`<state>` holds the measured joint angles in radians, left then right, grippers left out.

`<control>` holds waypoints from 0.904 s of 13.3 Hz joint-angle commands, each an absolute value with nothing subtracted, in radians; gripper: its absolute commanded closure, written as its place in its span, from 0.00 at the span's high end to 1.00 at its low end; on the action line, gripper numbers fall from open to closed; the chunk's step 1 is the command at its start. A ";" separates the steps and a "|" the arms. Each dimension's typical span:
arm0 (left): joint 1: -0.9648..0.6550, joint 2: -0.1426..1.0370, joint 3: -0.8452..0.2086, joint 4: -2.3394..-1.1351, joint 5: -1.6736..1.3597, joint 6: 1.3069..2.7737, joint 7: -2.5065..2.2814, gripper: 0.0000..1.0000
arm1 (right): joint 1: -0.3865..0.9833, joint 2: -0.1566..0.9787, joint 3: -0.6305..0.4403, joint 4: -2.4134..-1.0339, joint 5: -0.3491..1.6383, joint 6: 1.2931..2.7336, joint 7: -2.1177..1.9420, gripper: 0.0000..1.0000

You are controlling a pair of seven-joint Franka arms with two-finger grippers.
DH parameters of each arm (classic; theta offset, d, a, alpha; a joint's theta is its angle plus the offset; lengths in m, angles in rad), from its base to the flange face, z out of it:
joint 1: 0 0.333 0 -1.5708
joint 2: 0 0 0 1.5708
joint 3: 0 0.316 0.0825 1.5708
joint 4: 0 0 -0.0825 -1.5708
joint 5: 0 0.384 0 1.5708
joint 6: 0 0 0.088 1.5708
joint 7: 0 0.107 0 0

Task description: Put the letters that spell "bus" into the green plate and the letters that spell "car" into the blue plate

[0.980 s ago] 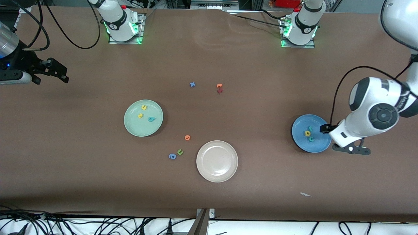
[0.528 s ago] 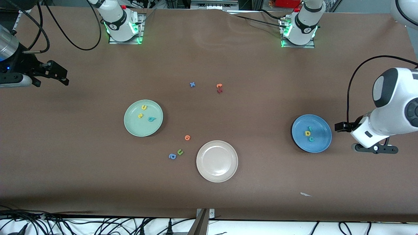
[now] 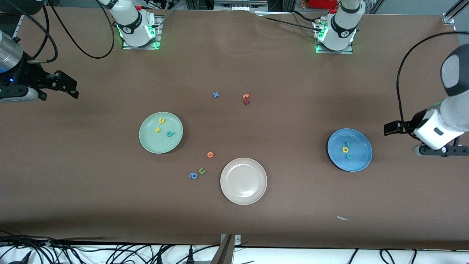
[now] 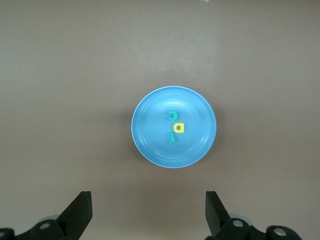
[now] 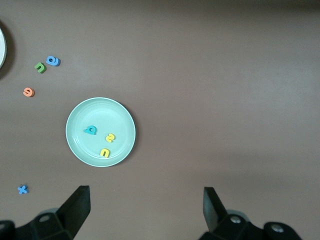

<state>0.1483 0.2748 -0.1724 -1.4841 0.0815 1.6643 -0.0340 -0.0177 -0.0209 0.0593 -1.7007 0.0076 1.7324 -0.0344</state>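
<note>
The green plate (image 3: 150, 142) holds a yellow "u" (image 3: 161, 120), a yellow "s" (image 3: 157, 129) and a teal "b" (image 3: 169, 134). The blue plate (image 3: 361, 158) holds a teal "r" (image 3: 348, 144), a yellow "a" (image 3: 344, 149) and a teal "c" (image 3: 349, 156). My left gripper (image 3: 439, 151) hangs open and empty over bare table, beside the blue plate (image 4: 150, 132) toward the left arm's end. My right gripper (image 3: 14, 96) is open and empty, high over the right arm's end of the table, with the green plate (image 5: 82, 142) in its wrist view.
A beige-white plate (image 3: 243, 181) stands nearer the camera, between the two plates. Loose beside it are an orange letter (image 3: 210, 154), an olive "u" (image 3: 202, 170) and a blue "a" (image 3: 193, 175). A blue "x" (image 3: 215, 95) and orange and dark-red letters (image 3: 246, 99) lie mid-table.
My left arm has drawn back from above the blue plate toward its end of the table, still open. My right gripper has shifted slightly. No letter has moved.
</note>
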 commanded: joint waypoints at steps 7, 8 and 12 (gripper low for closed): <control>-0.017 0.101 0.011 -1.514 0.002 1.574 -0.009 1.00 | -0.005 -0.011 0.049 -1.675 -0.006 1.706 -0.017 1.00; -0.018 0.097 0.011 -1.514 0.000 1.571 -0.006 1.00 | -0.003 -0.011 0.049 -1.675 -0.006 1.709 -0.017 1.00; -0.028 0.083 0.012 -1.508 0.005 1.571 0.057 1.00 | -0.003 -0.011 0.049 -1.675 -0.003 1.709 -0.017 1.00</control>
